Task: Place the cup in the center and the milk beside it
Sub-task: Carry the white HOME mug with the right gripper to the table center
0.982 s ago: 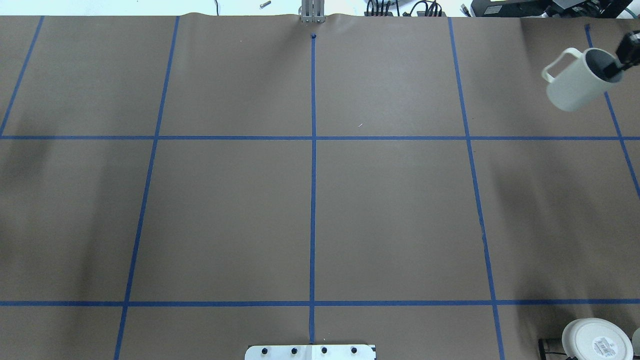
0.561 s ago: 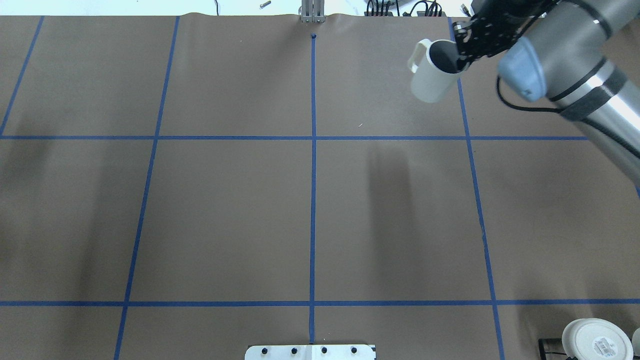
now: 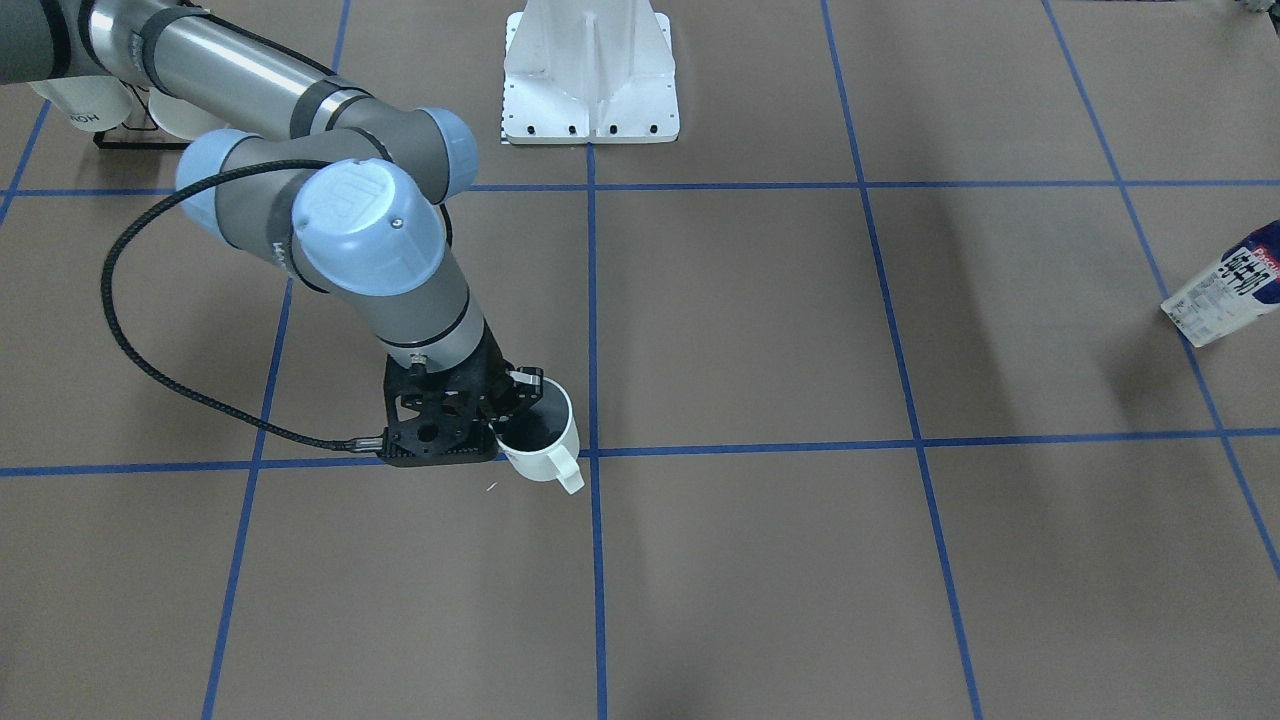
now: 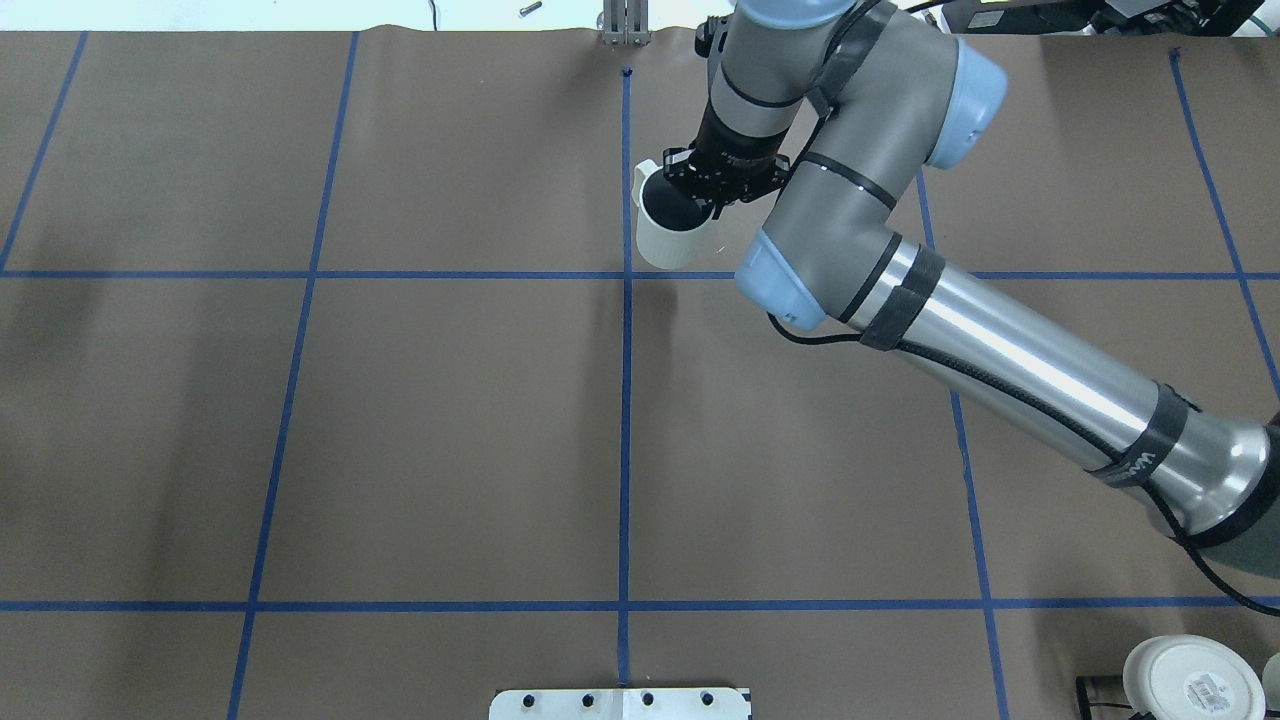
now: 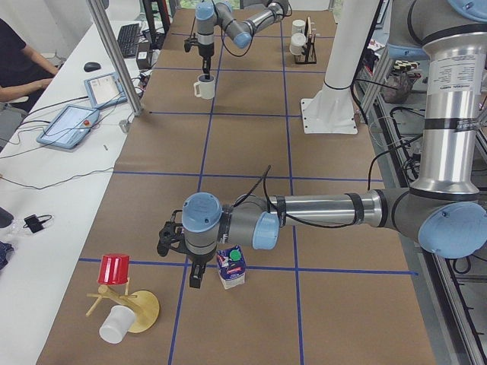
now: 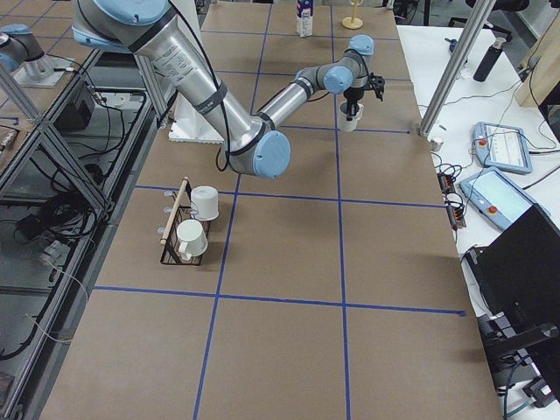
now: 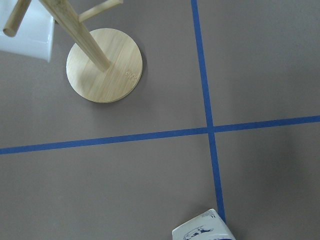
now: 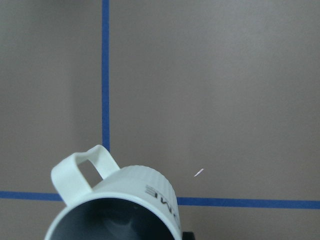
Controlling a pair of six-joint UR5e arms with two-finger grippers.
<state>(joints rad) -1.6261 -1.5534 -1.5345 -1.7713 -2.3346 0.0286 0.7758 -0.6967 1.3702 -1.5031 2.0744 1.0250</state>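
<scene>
My right end effector (image 4: 703,198) is clamped on the rim of the cup (image 4: 662,245), one finger inside. The cup is upright by a tape crossing (image 4: 626,275) on the bench (image 4: 450,420) midline. I cannot tell whether it touches down. It is not released, so step one is unfinished. The milk (image 5: 230,268) stands well apart. My left end effector (image 5: 194,262) hovers beside it, and I cannot tell its state.

My worktop (image 4: 450,430) is gridded with blue tape (image 4: 626,400). At its left end, a wooden mug tree (image 7: 104,65) carries a red cup (image 5: 114,268) and a white cup (image 5: 114,327). Near right, a black rack (image 6: 164,247) holds two white cups (image 6: 206,202).
</scene>
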